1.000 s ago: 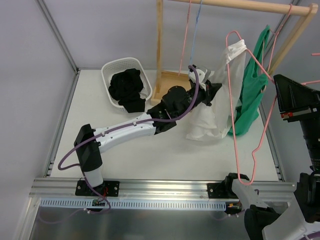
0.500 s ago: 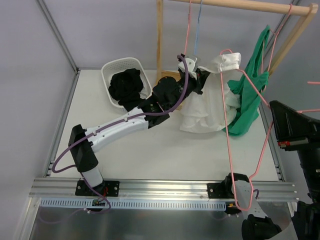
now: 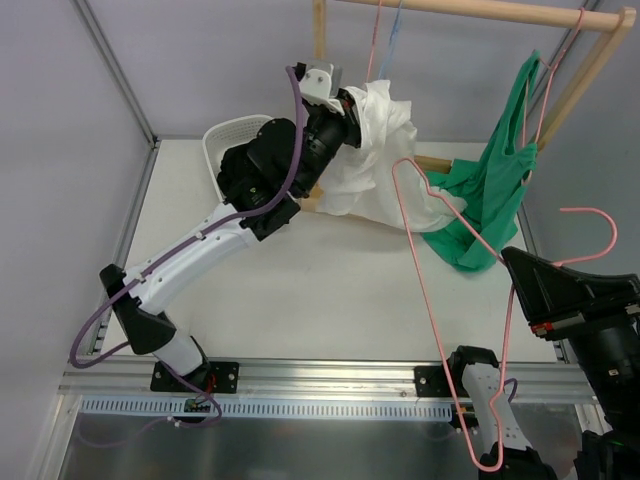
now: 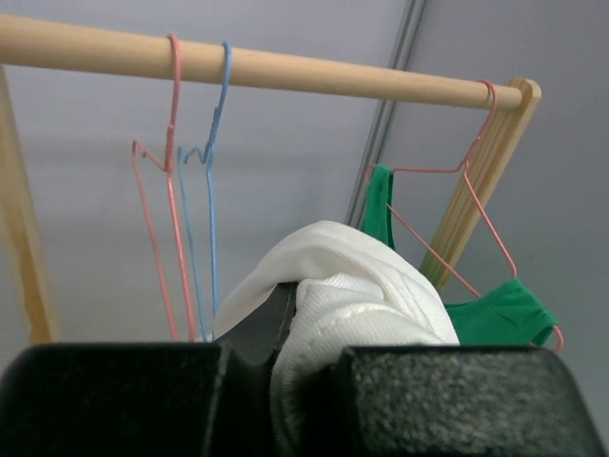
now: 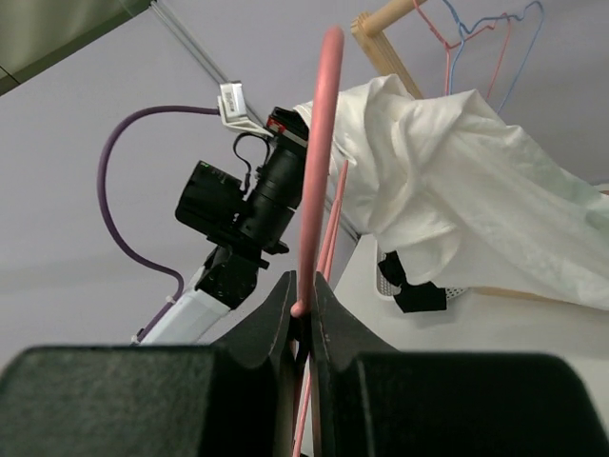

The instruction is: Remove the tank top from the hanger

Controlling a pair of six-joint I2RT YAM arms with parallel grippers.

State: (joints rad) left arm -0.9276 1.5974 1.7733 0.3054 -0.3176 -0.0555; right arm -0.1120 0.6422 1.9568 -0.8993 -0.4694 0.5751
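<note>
The left gripper [image 4: 303, 367] is clamped on a fold of the white top [image 3: 375, 140]. The right gripper [image 5: 303, 307] pinches the pink hanger [image 3: 425, 290]. In the last second the left arm has hauled the top up and leftward, toward the basket [image 3: 215, 140], so it looks nearly freed. Its lower edge still hangs by the hanger's shoulder.

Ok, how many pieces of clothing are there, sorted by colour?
White: 1, the tank top, gripped by the left pincer
Green: 1, a top hung from the wooden rail
Black: 1, a garment in the basket
Total: 3
</note>
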